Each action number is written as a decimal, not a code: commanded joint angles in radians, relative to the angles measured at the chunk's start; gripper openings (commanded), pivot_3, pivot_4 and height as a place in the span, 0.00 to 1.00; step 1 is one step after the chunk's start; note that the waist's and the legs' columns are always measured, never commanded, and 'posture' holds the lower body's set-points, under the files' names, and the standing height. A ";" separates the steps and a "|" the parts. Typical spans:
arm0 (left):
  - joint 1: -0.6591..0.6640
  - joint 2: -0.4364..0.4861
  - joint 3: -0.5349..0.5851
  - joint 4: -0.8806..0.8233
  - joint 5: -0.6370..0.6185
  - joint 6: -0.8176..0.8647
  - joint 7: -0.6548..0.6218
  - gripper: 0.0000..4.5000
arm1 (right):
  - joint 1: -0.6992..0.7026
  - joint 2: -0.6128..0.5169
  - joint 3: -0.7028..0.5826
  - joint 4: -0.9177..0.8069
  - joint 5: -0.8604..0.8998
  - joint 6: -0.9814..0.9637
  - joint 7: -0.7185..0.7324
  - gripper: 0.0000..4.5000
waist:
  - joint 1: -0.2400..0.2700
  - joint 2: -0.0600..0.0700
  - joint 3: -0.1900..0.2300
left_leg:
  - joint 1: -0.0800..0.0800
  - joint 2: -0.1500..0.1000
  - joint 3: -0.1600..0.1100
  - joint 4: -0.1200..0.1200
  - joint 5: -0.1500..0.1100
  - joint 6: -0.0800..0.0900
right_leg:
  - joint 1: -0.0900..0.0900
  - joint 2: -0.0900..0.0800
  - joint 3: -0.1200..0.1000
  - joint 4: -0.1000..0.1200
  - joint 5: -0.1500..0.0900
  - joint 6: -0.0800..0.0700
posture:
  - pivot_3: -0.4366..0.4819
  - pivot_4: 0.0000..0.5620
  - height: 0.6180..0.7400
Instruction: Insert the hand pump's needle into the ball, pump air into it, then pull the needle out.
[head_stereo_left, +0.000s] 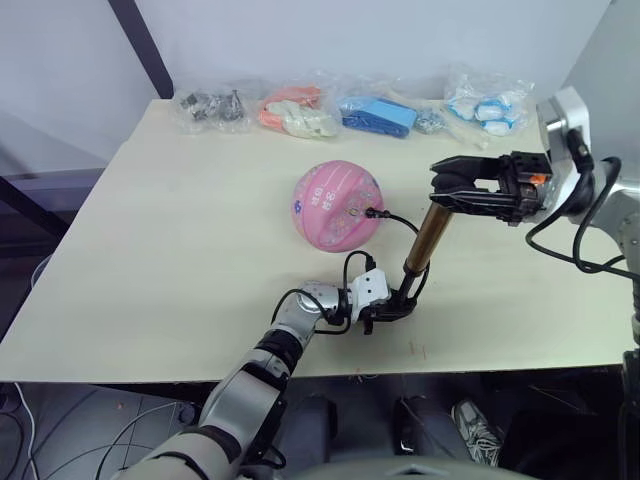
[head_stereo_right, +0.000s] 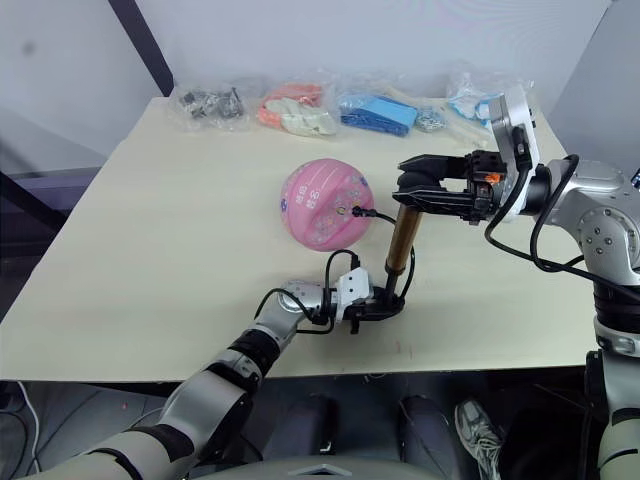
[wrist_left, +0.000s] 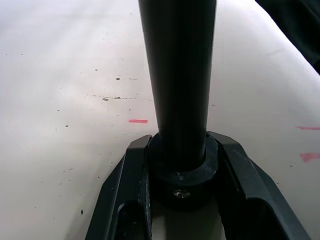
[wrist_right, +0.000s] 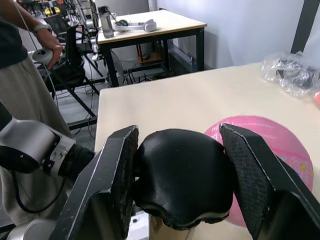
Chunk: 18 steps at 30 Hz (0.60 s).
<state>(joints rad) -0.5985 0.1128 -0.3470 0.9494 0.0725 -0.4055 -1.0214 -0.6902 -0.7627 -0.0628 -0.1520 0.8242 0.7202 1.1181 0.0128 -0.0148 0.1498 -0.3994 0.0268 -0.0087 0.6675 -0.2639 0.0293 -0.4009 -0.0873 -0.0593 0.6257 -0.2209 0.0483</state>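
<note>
We are seeing the ball (head_stereo_left: 337, 205) sitting near the middle of the table (head_stereo_left: 150, 260), with the needle (head_stereo_left: 370, 212) pushed into its valve at the ball's 3 o'clock side and the hose (head_stereo_left: 400, 222) trailing from it toward the pump (head_stereo_left: 424, 240). The pump is standing almost upright, leaning slightly, at about 4 o'clock from the ball and just beside it. Our left gripper (head_stereo_left: 385, 305) is clamping the pump's black base (wrist_left: 181, 172) against the table, its two fingers (wrist_left: 125, 200) closed snugly on either side of the collar, as the left wrist view is showing. Our right gripper (head_stereo_left: 450, 190) is gripping the black handle (wrist_right: 182, 175) at the pump's top, its fingers (wrist_right: 107, 185) pressing on both sides of the rounded knob, with the pink ball lying just behind it in the right wrist view. Along the far edge of the table, at 12 o'clock from the ball, four plastic bags (head_stereo_left: 300, 110) of small items are lying in a row. In the right wrist view a person (wrist_right: 25, 85) is standing beside the table, holding a controller (wrist_right: 42, 56), near a second table (wrist_right: 150, 25) carrying headphones.
</note>
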 joint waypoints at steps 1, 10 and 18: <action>0.058 0.038 -0.026 0.082 0.059 0.059 0.011 0.25 | 0.102 0.036 0.030 -0.034 -0.078 -0.088 -0.007 0.46 | -0.001 -0.002 -0.002 | 0.001 0.000 0.000 0.000 0.000 0.000 | 0.001 0.000 0.000 0.000 0.000 0.001 | 0.48 0.27 1.00; 0.056 0.038 -0.024 0.082 0.057 0.059 0.018 0.25 | 0.271 0.143 0.195 0.017 -0.256 -0.216 -0.031 0.46 | -0.004 -0.002 -0.003 | 0.004 0.001 0.001 0.000 0.000 0.000 | 0.002 0.001 0.001 0.000 -0.001 0.001 | 0.48 0.27 1.00; 0.060 0.035 -0.017 0.081 0.049 0.068 0.022 0.25 | 0.272 0.154 0.169 0.016 -0.279 -0.242 -0.022 0.46 | -0.004 -0.002 -0.005 | 0.004 0.001 0.001 0.000 0.000 0.000 | 0.003 0.001 0.001 0.000 -0.001 0.001 | 0.48 0.27 1.00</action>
<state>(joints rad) -0.5925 0.1182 -0.3482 0.9503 0.0752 -0.4005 -1.0076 -0.4220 -0.5876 0.1002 -0.1466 0.5499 0.4514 1.0751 0.0088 -0.0173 0.1447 -0.3952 0.0277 -0.0079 0.6677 -0.2639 0.0292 -0.3980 -0.0861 -0.0585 0.6260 -0.2217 0.0496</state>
